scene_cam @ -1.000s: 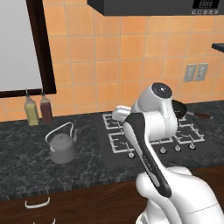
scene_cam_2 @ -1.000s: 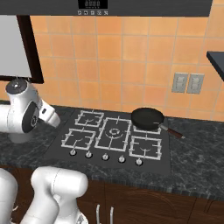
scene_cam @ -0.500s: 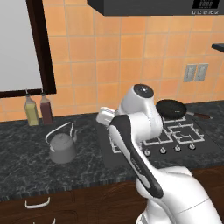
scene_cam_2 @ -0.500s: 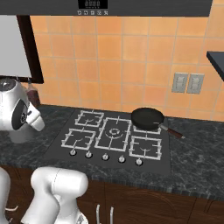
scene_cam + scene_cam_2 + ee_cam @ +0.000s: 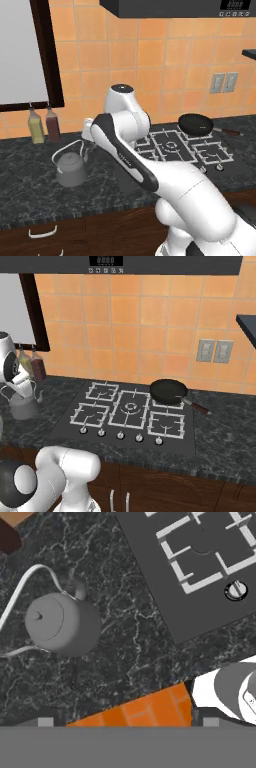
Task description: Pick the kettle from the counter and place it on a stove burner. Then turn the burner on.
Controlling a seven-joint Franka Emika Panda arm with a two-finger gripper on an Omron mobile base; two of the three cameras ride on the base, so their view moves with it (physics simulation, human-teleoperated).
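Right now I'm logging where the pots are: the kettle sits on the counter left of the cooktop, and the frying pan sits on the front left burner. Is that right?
Not quite. The kettle does sit on the counter left of the cooktop, but the frying pan is on the back right burner, not the front left. The right base view shows it.

I see the kettle point(image 5: 71, 169) on the surface point(image 5: 30, 185), left of the cooktop point(image 5: 127, 411); two bottles point(image 5: 42, 125) stand behind it, a pan point(image 5: 169, 391) sits on the cooktop's back right.
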